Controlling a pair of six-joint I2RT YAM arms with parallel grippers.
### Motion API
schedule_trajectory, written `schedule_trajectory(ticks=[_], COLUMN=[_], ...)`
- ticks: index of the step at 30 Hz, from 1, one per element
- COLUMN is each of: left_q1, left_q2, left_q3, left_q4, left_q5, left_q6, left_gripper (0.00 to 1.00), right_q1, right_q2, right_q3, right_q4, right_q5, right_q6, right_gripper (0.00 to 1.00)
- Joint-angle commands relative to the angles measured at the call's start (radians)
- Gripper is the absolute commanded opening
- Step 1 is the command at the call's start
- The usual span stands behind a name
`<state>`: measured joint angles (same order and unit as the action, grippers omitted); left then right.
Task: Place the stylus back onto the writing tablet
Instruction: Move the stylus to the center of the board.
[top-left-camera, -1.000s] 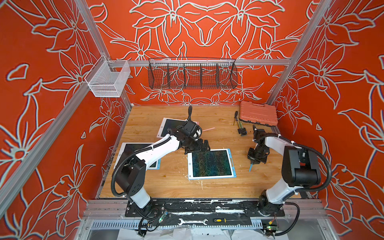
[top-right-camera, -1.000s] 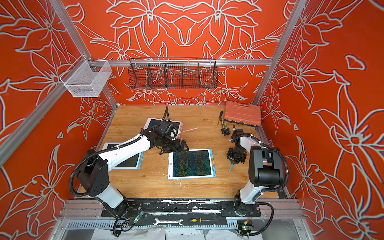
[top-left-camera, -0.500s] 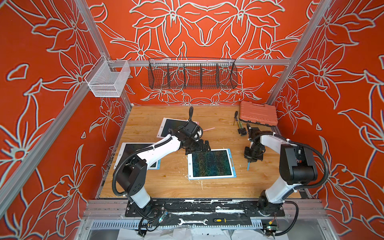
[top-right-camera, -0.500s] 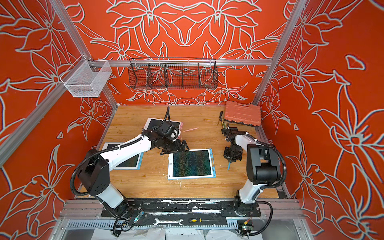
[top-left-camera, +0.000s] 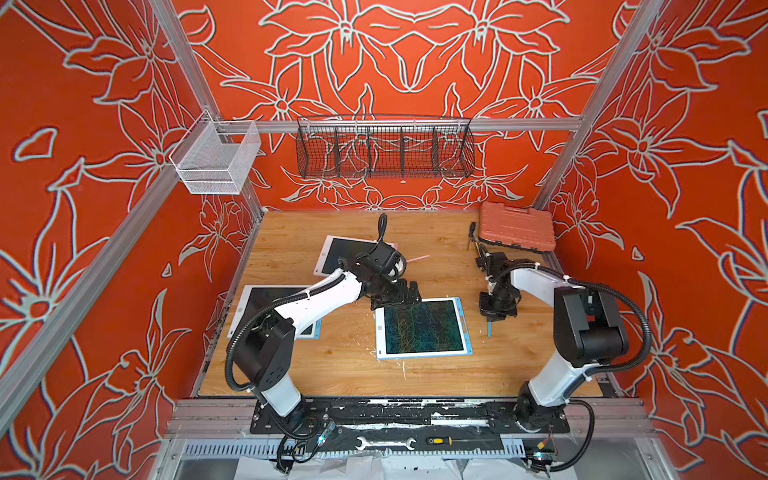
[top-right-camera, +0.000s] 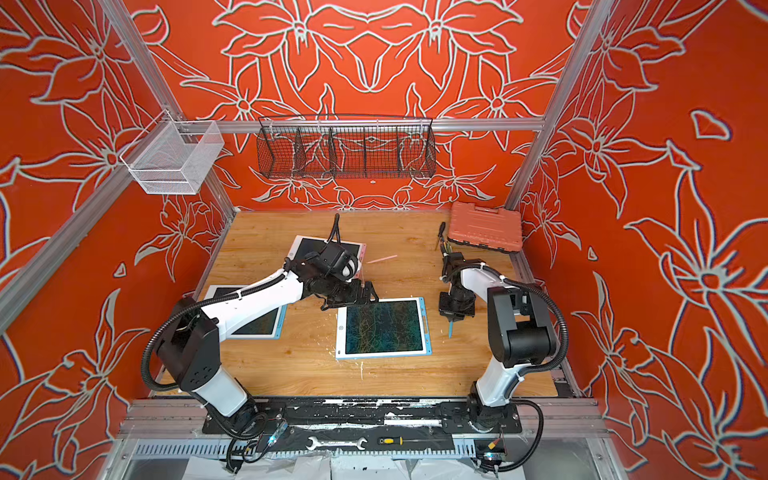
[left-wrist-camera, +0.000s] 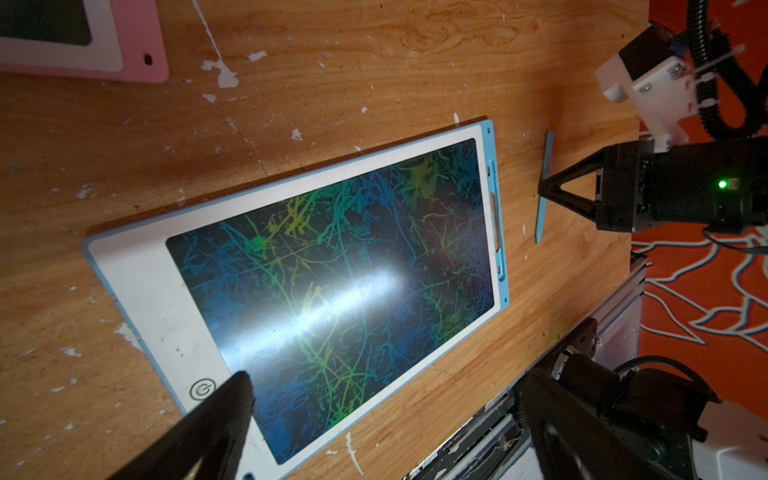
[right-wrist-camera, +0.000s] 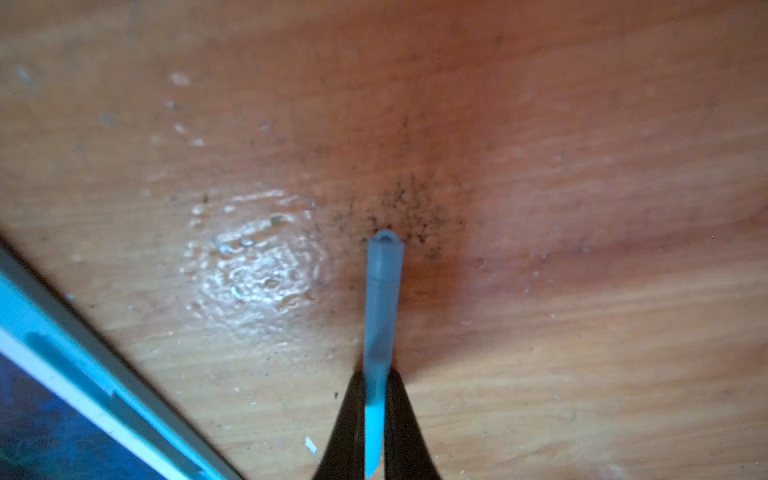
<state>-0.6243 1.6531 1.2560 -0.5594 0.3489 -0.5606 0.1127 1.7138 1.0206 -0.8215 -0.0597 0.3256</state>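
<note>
Tabletop (top-left-camera: 340, 361) — grained wood, scuffed, white-flecked. Writing tablet (top-left-camera: 423, 327): glossy dark screen, smooth white-and-blue plastic frame. Stylus (left-wrist-camera: 547, 162), just beside the tablet — matt blue plastic.

Orange floral walls (top-left-camera: 415, 62), aluminium frame (top-left-camera: 523, 124), wooden tabletop (top-left-camera: 353, 365), black wire basket (top-left-camera: 384, 153), white mesh bin (top-left-camera: 214, 162).

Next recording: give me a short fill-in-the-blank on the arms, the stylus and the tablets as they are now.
1. The stylus that the right gripper is shut on is ____ in colour.
2. The left gripper hovers over the scribbled tablet with its jaws ____.
3. The far tablet has a ____ frame.
4. The number of writing tablets lying on the table is ____.

Missing words: blue; open; pink; three.
</note>
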Motion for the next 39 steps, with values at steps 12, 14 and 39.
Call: schedule_trajectory(ticks=[12,14,39], left_q1=[-0.012,-0.014,-0.075], left_q2=[0.01,0.012,-0.004], left_q3=[0.05,0.052,0.056], left_q4=[-0.045,-0.046,-0.055], left_q5=[-0.014,-0.013,-0.035], left_q6=[0.008,0.008,0.071], left_gripper=[0.99,0.99,1.0], right_q1=[0.022,0.021,0.019], right_q2=[0.011,0.008,0.041], right_q3=[0.076,0.083,0.043], right_q4=[-0.023,-0.033,-0.029], right_q5=[-0.051,-0.044,-0.025], right_q6=[0.01,0.006,0.029], right_gripper=[0.28,0.3,0.31])
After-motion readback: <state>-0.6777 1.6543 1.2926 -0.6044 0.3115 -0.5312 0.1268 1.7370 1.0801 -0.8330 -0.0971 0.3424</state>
